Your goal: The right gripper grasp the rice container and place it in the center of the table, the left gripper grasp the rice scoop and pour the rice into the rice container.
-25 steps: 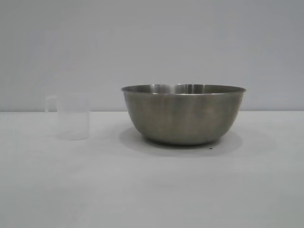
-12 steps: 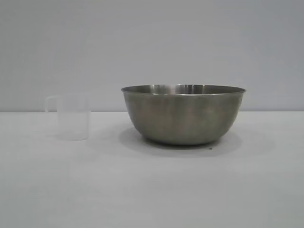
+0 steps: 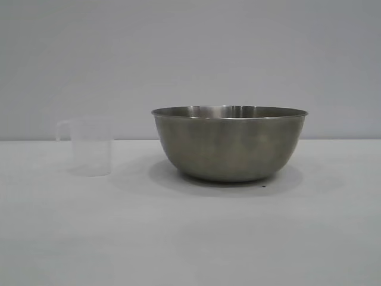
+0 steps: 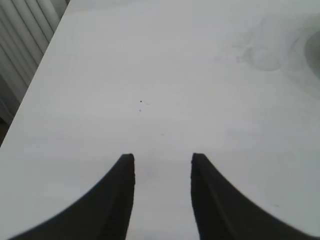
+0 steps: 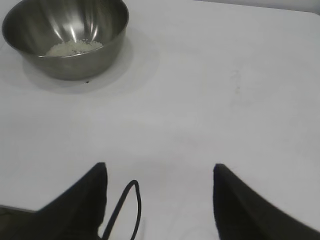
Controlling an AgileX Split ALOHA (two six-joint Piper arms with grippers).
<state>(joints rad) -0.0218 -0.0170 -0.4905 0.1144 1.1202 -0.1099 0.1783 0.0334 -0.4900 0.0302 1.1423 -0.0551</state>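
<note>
I see the large round steel rice container [image 3: 230, 143] holding whitish rice [image 5: 73, 47] mid-table, the small translucent plastic rice scoop [image 3: 89, 146] upright beside it. My left gripper [image 4: 162, 175] and right gripper [image 5: 159, 182] hang parted, empty, well apart from both.

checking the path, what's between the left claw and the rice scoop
Only bare table: the left wrist view shows the left claw open and apart from the rice scoop, with two tiny dark specks between.

Level front camera; wrist cameras angled down.
</note>
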